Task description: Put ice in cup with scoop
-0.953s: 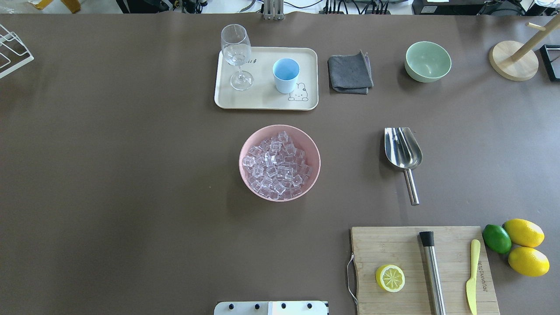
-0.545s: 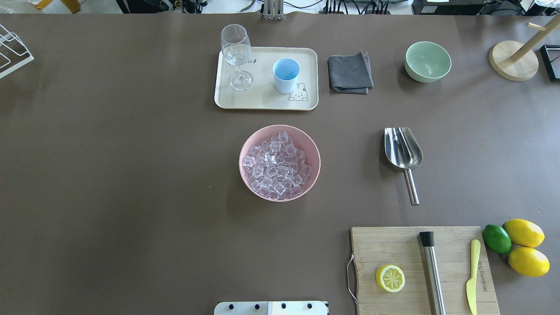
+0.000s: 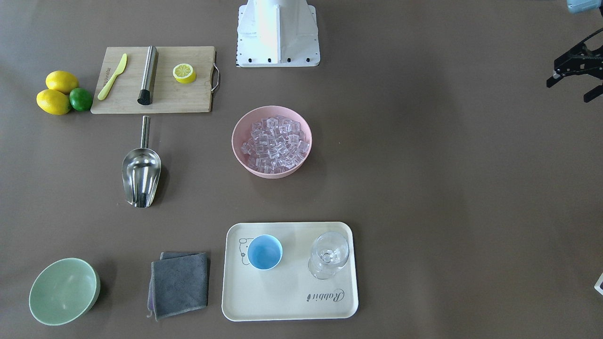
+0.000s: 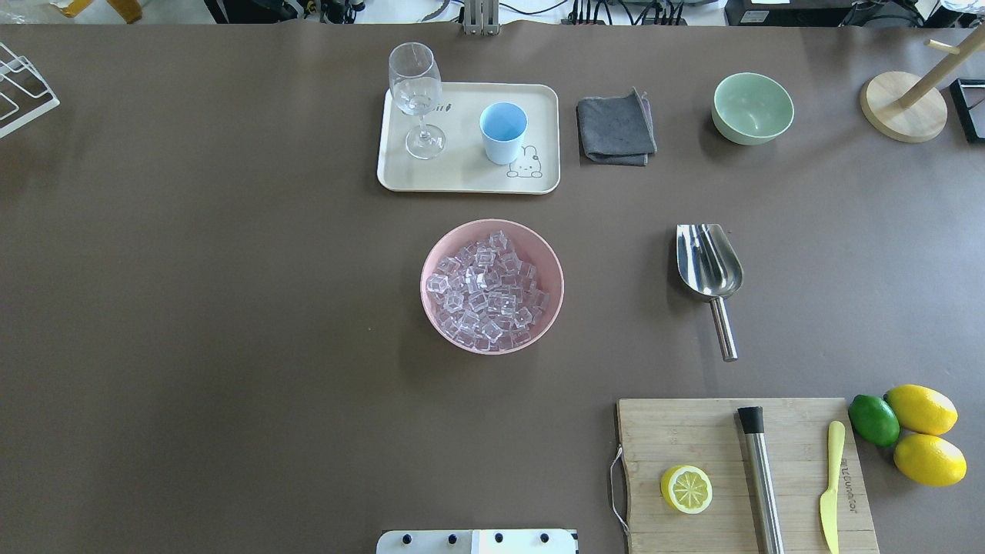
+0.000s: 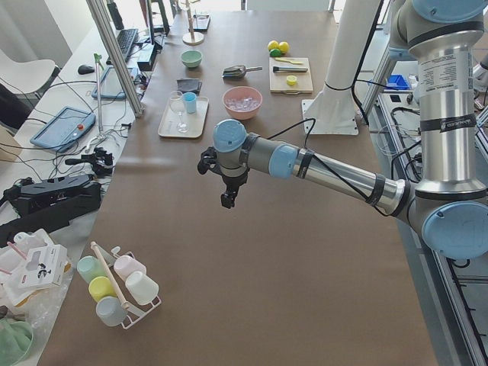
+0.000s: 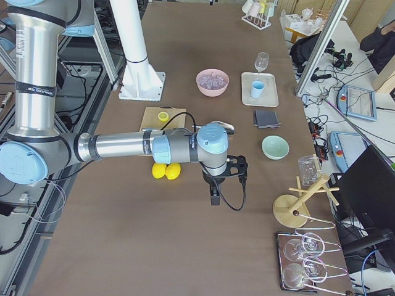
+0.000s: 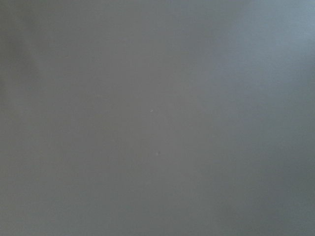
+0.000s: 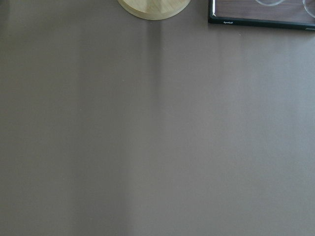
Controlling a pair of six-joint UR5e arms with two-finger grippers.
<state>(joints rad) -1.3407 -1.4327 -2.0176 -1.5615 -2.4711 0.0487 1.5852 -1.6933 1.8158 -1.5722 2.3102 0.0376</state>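
Over the left end of the counter (image 4: 231, 308), the left tool (image 3: 570, 91) hangs with its two dark prongs parted wide, holding nothing, well apart from every task thing. Toward the middle, a cream tray (image 4: 462, 175) carries a stemmed glass (image 4: 415, 88) and, to its right, the upright light-blue cup (image 4: 503, 132). Nearer the robot, a pink bowl (image 4: 425, 269) holds the heaped ice (image 4: 486, 291). Further right, the scoop (image 4: 709, 265) lies flat on the counter, its handle pointing toward the cutting board (image 4: 692, 431). Over the right end hangs the right tool (image 6: 214, 196), well apart from the scoop. Its jaws are parted wide.
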